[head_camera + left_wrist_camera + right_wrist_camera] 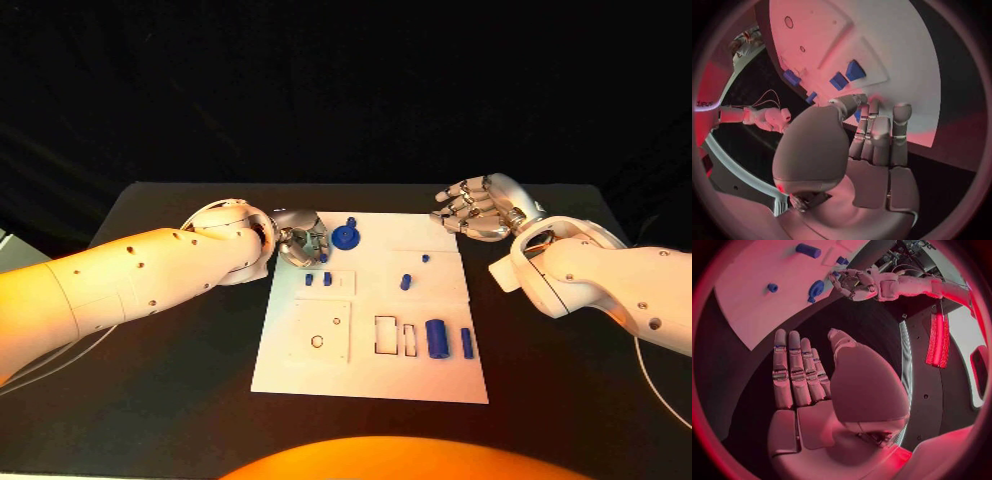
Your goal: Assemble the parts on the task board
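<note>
While blue parts (437, 338) dot the task board (372, 375) (white), both robot hands hover.

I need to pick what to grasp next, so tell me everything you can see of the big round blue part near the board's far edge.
The round blue part is one of the larger blue pieces, a disc-like body with a small stub toward the far edge, plastic by its look. It sits on the white task board near the far edge, left of centre. The left hand is right beside it with fingers near its left side; whether they touch it cannot be told. The right wrist view shows it as well. The right hand is well clear of it.
</note>
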`<state>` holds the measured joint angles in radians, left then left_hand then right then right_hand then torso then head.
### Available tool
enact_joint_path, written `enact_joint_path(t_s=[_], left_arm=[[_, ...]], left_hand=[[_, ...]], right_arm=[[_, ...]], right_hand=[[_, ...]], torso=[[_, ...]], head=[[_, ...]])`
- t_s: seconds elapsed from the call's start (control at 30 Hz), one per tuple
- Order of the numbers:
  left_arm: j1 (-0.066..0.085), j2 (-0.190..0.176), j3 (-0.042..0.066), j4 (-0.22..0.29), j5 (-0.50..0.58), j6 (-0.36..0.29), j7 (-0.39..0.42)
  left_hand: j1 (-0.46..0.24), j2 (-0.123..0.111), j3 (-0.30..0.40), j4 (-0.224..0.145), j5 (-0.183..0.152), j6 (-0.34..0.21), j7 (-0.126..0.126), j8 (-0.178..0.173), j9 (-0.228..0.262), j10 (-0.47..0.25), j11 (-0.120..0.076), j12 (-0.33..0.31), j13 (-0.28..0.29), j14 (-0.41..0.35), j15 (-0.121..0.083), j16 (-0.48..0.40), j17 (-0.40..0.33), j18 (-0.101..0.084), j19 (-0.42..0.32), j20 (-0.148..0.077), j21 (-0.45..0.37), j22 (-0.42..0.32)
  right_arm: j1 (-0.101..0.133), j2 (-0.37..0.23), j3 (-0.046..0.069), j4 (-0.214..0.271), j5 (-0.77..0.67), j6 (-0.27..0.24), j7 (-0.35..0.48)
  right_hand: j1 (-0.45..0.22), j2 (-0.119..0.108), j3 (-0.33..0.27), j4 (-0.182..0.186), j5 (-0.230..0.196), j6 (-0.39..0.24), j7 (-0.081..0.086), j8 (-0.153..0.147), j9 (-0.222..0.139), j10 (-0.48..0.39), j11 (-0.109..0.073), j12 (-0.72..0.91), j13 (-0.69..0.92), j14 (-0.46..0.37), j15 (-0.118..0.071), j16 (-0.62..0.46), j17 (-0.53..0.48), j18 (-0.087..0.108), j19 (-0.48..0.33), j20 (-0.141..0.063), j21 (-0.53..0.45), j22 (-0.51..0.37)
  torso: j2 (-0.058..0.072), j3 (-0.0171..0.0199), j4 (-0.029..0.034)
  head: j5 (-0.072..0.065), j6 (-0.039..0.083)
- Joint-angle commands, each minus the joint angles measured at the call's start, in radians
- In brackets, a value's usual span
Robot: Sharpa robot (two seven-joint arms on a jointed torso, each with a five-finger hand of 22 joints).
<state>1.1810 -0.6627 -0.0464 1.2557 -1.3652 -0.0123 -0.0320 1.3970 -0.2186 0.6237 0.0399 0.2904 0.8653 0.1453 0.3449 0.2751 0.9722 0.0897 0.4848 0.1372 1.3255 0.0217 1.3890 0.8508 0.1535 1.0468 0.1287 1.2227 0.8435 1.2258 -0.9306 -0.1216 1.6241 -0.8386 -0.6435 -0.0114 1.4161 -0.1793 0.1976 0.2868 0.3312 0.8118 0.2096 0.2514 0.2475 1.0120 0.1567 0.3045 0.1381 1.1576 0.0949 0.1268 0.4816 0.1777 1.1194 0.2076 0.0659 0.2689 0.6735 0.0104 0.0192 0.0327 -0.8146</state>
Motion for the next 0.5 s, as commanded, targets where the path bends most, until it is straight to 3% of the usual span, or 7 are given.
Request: enact_joint_path(t_s=[0.03, 0.5], left_arm=[[0.000, 0.000, 0.001, 0.002, 0.009, 0.005, -0.002], [-0.001, -0.012, 0.001, -0.002, 0.009, 0.011, -0.014]], left_hand=[[-0.013, -0.001, -0.002, -0.006, -0.006, -0.008, 0.001, -0.008, -0.002, -0.003, 0.004, -0.003, -0.002, -0.005, 0.001, 0.001, -0.001, 0.002, -0.008, 0.001, -0.003, -0.001], [-0.013, -0.009, -0.002, -0.014, -0.006, -0.033, -0.002, -0.034, -0.011, -0.002, 0.005, -0.006, 0.000, -0.010, 0.002, 0.001, -0.010, 0.004, -0.014, 0.002, -0.006, -0.007]], right_arm=[[-0.001, 0.000, 0.000, 0.000, -0.003, 0.014, 0.005], [-0.001, 0.000, 0.000, -0.008, -0.015, 0.061, -0.015]], right_hand=[[-0.004, -0.009, 0.000, 0.000, 0.003, -0.008, 0.023, 0.002, -0.002, -0.004, 0.005, -0.004, -0.003, -0.002, 0.008, -0.006, -0.003, 0.006, -0.007, 0.000, -0.004, -0.004], [0.006, -0.007, -0.013, -0.003, -0.004, -0.017, 0.028, 0.006, -0.007, -0.045, 0.016, -0.017, -0.042, -0.030, 0.022, -0.040, -0.029, 0.006, -0.037, 0.014, -0.002, -0.065]], torso=[[0.000, 0.0003, -0.0002], [0.000, 0.0001, -0.0004]], head=[[0.000, 0.000], [-0.001, 0.001]])
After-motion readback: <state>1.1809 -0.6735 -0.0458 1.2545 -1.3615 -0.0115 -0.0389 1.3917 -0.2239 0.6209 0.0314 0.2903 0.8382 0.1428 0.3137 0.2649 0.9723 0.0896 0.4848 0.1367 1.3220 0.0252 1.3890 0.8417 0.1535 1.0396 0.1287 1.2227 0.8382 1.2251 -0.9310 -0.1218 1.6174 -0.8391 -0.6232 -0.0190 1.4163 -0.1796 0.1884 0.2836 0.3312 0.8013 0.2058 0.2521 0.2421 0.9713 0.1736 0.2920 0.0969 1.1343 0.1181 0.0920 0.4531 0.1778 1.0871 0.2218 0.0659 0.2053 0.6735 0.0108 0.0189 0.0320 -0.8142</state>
